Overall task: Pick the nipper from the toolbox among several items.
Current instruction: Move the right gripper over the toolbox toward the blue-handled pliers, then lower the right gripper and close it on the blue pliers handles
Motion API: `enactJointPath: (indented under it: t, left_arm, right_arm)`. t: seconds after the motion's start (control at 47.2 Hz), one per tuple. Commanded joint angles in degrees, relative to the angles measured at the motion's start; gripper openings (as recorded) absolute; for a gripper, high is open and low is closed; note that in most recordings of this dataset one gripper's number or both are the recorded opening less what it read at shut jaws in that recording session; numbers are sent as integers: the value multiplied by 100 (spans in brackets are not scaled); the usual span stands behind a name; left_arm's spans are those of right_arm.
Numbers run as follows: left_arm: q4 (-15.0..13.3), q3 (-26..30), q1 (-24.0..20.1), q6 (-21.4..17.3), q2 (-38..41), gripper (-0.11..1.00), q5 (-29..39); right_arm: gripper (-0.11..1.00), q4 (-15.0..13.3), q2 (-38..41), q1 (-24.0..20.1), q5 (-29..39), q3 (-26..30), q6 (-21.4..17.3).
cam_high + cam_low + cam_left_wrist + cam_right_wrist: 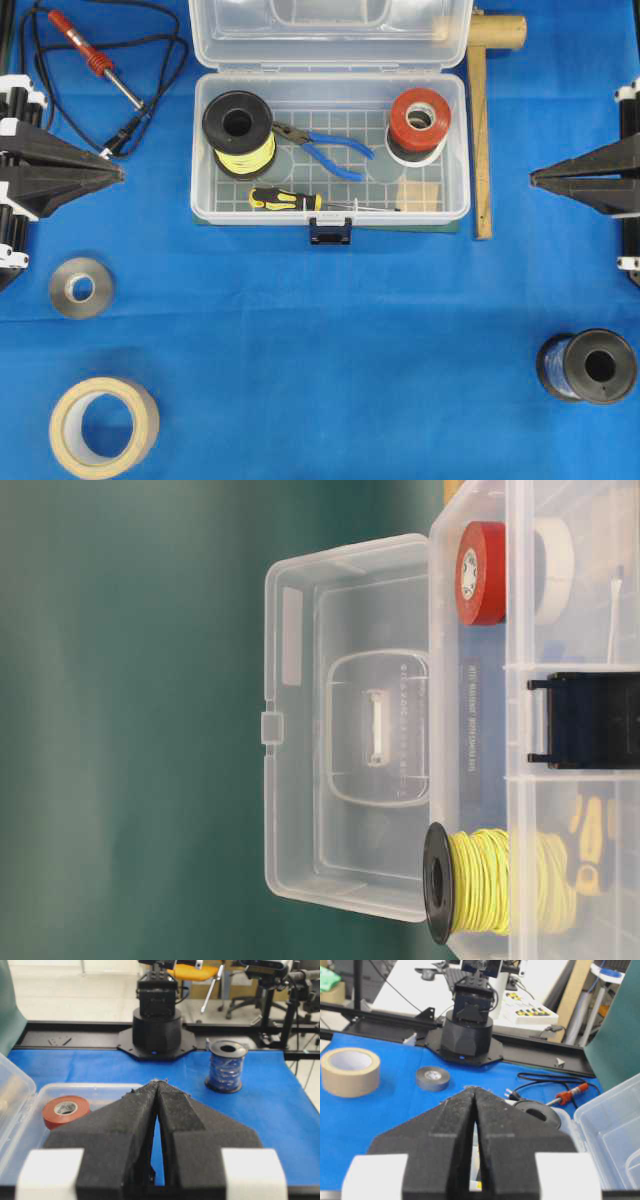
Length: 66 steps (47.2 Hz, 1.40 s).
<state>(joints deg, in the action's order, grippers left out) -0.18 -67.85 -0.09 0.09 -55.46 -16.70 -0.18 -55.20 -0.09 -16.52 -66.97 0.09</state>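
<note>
Overhead exterior view: both grippers, left (118, 172) and right (534, 179), sit closed, empty, well apart from the toolbox (200, 150). The nipper (325, 150) lies with its jaws against the yellow wire spool (240, 133), so a descending gripper may well knock the spool or grab the screwdriver (290, 200) nearby.

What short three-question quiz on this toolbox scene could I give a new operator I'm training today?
1. True or false: the nipper lies outside the toolbox.
2. What lies nearest the toolbox's front wall? A) screwdriver B) red tape C) yellow wire spool
3. Fill in: the left gripper and right gripper are both ____.

Key: 1 false; 2 A; 3 shut.
</note>
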Motion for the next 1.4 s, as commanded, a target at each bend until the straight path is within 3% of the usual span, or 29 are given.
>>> enactJointPath:
  t: [0.0,0.148,0.403,0.593,0.678,0.805,0.89,1.038,1.377]
  left_arm:
    - [-220,114,53,18,70,0,-35]
    - [-211,114,53,26,97,0,-35]
    - [-211,114,53,26,88,0,-88]
    - [-211,114,53,26,97,0,-88]
    - [-211,114,53,18,97,0,-88]
    - [-211,105,53,26,97,0,-88]
    - [-211,97,53,18,97,0,-88]
    - [-211,97,53,26,105,0,-88]
    - [-211,53,53,26,105,0,-26]
  right_arm:
    - [0,9,79,44,-26,141,-18]
    - [0,35,404,334,510,519,-62]
    - [0,53,1503,1274,1828,1608,-237]
    - [2,35,2584,1547,2435,2417,-211]
    - [16,9,3217,1617,2716,2812,-211]
    - [55,-9,4078,1635,3322,3401,-202]
    - [73,-44,4649,1635,3735,3832,-202]
    - [69,-97,5467,1687,4052,4289,-220]
    - [67,-97,6785,1740,4025,4799,-229]
